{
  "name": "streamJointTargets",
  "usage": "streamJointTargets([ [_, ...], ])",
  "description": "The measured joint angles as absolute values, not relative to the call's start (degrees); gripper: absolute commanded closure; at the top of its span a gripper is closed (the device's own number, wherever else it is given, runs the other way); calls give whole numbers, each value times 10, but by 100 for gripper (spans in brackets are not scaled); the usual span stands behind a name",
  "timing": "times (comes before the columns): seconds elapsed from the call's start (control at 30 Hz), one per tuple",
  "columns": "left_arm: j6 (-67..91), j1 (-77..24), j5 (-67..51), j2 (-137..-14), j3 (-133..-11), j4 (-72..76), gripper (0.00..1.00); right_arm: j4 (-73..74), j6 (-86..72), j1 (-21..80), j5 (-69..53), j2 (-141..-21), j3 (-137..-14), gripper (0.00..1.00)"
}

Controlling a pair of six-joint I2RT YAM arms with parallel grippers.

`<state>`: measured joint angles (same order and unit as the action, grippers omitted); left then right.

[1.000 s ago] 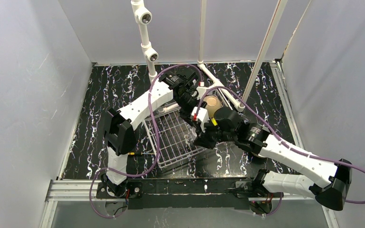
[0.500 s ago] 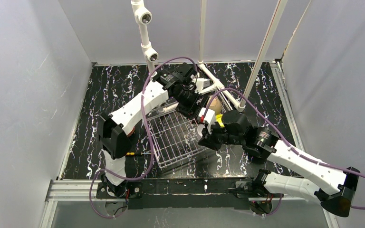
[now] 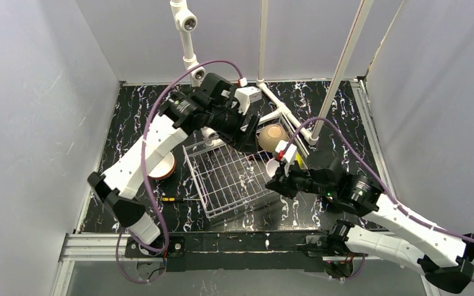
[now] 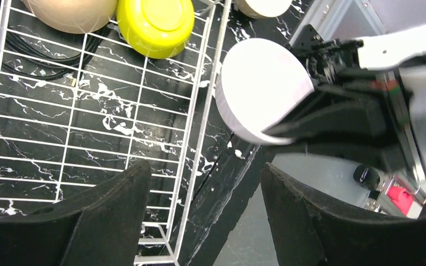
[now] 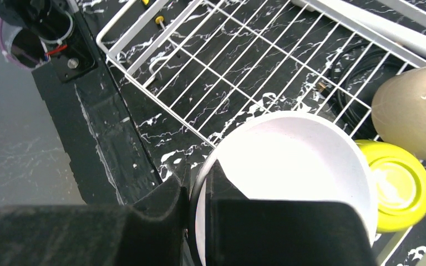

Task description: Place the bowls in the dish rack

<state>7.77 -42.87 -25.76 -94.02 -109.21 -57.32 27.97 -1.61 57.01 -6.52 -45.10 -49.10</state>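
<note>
The white wire dish rack (image 3: 225,179) lies on the black marbled table. A tan bowl (image 3: 271,137) sits upside down at its far right end, with a yellow-green bowl (image 4: 155,22) beside it in the left wrist view. My right gripper (image 3: 282,180) is shut on the rim of a white bowl (image 3: 273,168) and holds it over the rack's right wall. The right wrist view shows the white bowl (image 5: 294,160), the yellow-green bowl (image 5: 394,185) and the tan bowl (image 5: 413,111). My left gripper (image 3: 249,140) hovers open and empty over the rack, jaws wide apart (image 4: 205,210).
An orange bowl (image 3: 160,165) stands on the table left of the rack, partly behind my left arm. A pale bowl (image 4: 260,5) lies outside the rack wall. White pipe frame posts (image 3: 188,55) rise at the back. A black cable (image 4: 22,55) lies under the rack.
My left arm has swung up and its elbow out to the left, uncovering the orange bowl. My right arm has drawn back to the right with the white bowl. The tan bowl shows more fully.
</note>
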Motion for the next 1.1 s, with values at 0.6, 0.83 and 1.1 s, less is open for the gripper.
streamJointTargets([
  [0.6,4,-430,-137,-534,-723,-344,25,81,-242,561,105,-689,-511,99],
  [0.83,112,-430,0,-414,-585,-219,21,-104,-399,537,95,-780,-505,99],
  [1.1,260,-430,175,-406,-542,-269,16,-310,-548,525,-3,-902,-498,99],
])
